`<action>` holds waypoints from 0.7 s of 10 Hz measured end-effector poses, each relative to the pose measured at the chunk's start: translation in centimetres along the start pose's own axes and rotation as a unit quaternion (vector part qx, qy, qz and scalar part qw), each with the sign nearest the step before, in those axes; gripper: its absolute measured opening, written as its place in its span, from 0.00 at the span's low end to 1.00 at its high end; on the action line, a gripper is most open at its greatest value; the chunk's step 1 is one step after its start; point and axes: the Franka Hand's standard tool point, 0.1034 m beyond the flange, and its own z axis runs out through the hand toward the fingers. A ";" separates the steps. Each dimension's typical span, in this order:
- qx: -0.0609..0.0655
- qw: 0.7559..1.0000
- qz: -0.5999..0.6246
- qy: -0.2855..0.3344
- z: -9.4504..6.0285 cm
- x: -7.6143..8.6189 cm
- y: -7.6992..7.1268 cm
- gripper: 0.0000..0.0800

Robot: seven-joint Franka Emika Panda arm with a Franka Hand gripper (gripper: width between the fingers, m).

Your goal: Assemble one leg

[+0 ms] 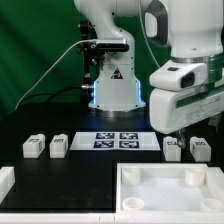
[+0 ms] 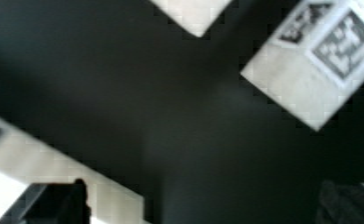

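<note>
Four legs lie in a row on the black table, small white blocks with tags. Two are at the exterior view's left (image 1: 33, 147) (image 1: 58, 147) and two at its right (image 1: 173, 148) (image 1: 200, 149). My gripper (image 1: 188, 124) hangs above the two right legs, apart from them. In the wrist view the gripper (image 2: 205, 203) is open and empty. Its dark fingertips (image 2: 58, 203) show at the frame's edges with bare black table between them. A tagged leg shows clearly at the top right of the blurred wrist view.
The marker board (image 1: 118, 139) lies between the leg pairs and does not show in the wrist view (image 2: 330, 50). A large white tray-like piece with a raised rim (image 1: 128, 186) sits at the front. A white part (image 1: 5, 181) is at the front left edge. The robot base (image 1: 112, 85) stands behind.
</note>
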 end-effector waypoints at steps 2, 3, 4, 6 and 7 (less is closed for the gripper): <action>0.016 0.983 0.181 -0.013 0.9 -0.7 -1.6 0.81; 0.014 0.968 0.248 -0.020 1.1 -0.8 -3.2 0.81; 0.015 0.963 0.269 -0.024 1.3 -1.1 -3.9 0.81; 0.017 0.964 0.261 -0.049 1.4 -1.5 -3.9 0.81; 0.017 0.964 0.260 -0.051 1.4 -1.5 -3.9 0.81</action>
